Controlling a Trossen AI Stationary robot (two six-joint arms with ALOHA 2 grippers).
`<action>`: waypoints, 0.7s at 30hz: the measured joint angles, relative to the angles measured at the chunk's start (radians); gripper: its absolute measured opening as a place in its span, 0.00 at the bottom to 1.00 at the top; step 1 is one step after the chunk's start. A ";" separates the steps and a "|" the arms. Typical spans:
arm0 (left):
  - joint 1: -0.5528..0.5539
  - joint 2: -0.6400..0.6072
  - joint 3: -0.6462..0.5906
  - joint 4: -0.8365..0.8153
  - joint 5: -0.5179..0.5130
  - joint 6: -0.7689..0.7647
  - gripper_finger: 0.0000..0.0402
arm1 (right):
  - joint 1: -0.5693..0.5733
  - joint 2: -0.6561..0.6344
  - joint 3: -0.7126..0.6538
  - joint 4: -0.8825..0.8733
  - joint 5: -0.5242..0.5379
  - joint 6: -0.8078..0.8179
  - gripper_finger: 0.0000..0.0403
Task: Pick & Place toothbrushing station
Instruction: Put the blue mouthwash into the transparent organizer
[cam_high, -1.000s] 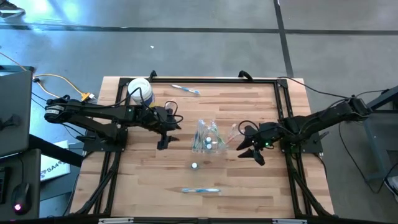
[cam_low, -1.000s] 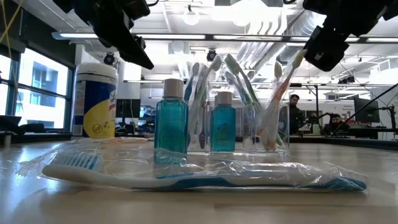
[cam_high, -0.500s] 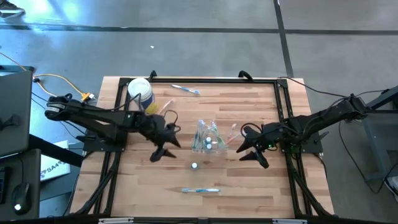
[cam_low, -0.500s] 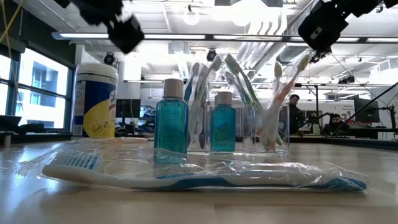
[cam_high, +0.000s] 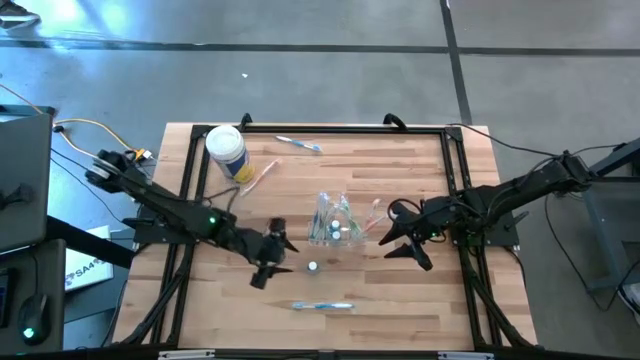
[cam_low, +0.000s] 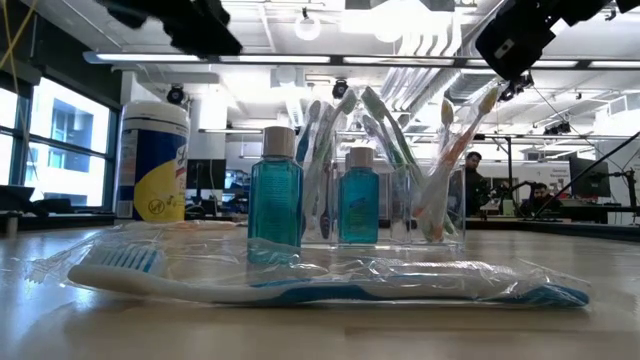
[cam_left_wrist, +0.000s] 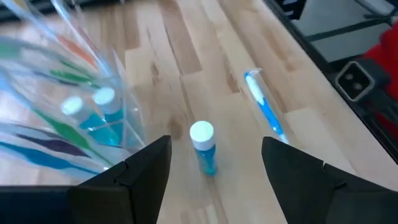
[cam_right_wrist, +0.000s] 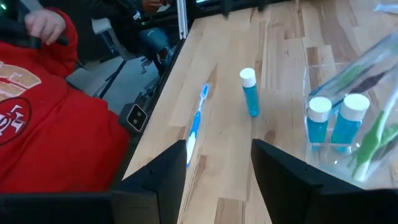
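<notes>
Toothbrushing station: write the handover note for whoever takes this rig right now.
Left pincer: open, empty, above the table beside the loose small blue bottle with a white cap.
Right pincer: open, empty, in the air to the right of the clear plastic organiser.
In the clear organiser: several pastel toothbrushes and two blue bottles.
Still loose: the small blue bottle standing on the table, a wrapped blue toothbrush near the front edge, another wrapped toothbrush at the far edge, a pink toothbrush by the white-lidded canister.
Left to do: gather the loose items to the organiser.
</notes>
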 joint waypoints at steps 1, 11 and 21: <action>0.000 0.027 0.000 0.026 -0.004 -0.022 0.62 | 0.000 0.001 0.000 0.003 0.000 -0.004 0.43; 0.002 0.167 0.000 0.147 -0.010 -0.140 0.62 | 0.000 0.002 0.000 0.013 0.000 -0.030 0.43; 0.050 0.247 -0.001 0.193 -0.001 -0.326 0.62 | 0.017 0.055 0.000 0.086 0.033 -0.122 0.43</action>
